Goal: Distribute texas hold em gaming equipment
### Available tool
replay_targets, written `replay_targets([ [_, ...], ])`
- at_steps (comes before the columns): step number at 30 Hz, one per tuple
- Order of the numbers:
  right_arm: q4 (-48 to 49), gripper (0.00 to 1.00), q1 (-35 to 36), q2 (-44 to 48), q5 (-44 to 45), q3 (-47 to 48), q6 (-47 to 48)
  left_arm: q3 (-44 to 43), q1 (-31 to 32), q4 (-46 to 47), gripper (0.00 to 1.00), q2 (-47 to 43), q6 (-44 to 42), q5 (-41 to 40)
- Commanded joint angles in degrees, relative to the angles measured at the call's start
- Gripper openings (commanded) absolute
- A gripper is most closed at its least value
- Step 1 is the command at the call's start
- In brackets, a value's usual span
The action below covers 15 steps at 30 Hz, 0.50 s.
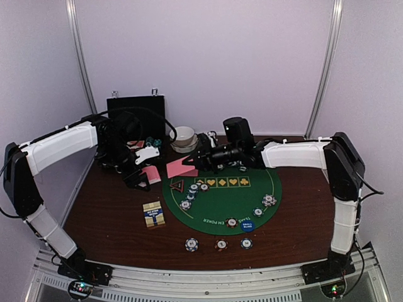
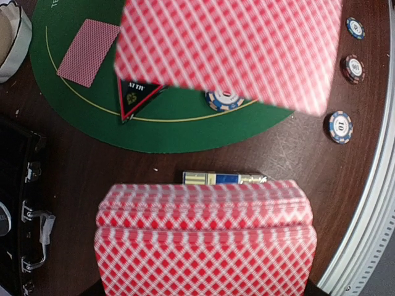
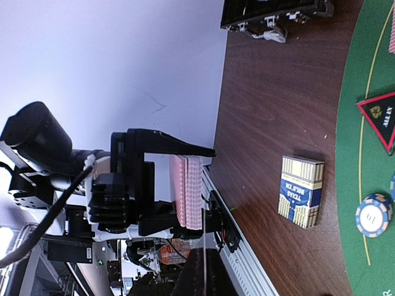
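My right claw (image 1: 192, 162) is clamped on one pink card (image 1: 181, 168), 10 o'clock off the green mat (image 1: 220, 211). Left claw (image 1: 137, 176) is clamped on the deck (image 1: 151, 174) just beside. Risk — thin edge grip, so the card slips or drags a second one along.

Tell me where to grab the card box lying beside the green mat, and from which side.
Take the card box across its two long edges, near the middle, coming straight down from above. It lies flat on the wooden table, apart from the green mat, so both long edges look free for the fingers.
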State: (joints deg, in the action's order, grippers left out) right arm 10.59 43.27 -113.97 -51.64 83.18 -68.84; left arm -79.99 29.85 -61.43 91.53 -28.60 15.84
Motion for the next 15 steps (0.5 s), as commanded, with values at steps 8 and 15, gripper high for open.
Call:
replay_targets([
  [8,-21.81,0.00,-14.81,1.49,1.61,5.63,18.46,0.40,0.14,0.70,0.00,-0.61,-0.67,-0.63],
  [15,-40.58,0.00,-22.38,-8.05,11.58,20.34,32.95,0.29,0.17,0.12,0.00,-0.87,-0.84,-0.40],
])
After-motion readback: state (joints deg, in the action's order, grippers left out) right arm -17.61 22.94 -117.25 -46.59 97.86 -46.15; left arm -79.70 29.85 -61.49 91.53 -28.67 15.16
